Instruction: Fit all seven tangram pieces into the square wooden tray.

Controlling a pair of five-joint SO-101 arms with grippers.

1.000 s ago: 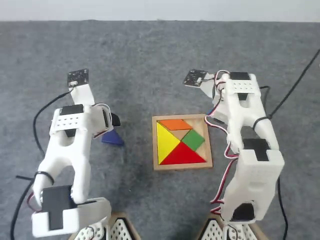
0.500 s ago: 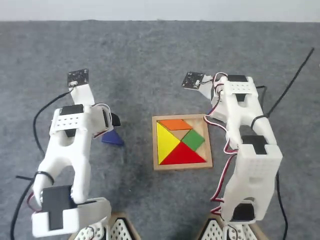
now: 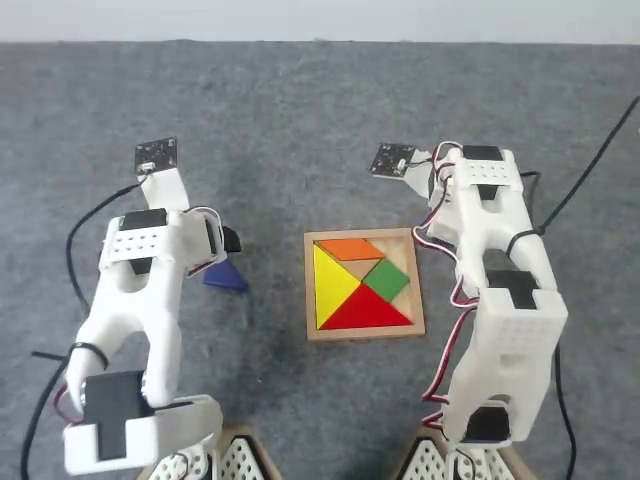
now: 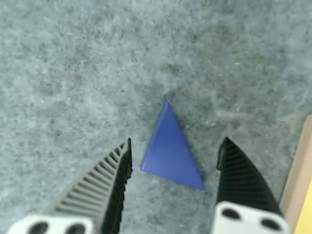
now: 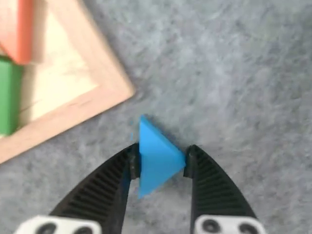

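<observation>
Gripping the light-blue triangle (image 5: 155,155), the right claw (image 5: 161,157) has shifted slightly; left claw (image 4: 176,146) gapes around the dark-blue triangle (image 4: 168,152).

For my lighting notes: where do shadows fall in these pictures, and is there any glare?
High view: even, soft light, no glare on the wooden tray. Left wrist view: only a faint shadow edges the dark blue triangle. Right wrist view: a soft shadow follows the tray's rim.

The left arm (image 3: 135,295) and right arm (image 3: 510,330) are white shells with black servo blocks; red and white cables loop at the right arm's nine o'clock. Ribbed black jaws on white bases.
</observation>
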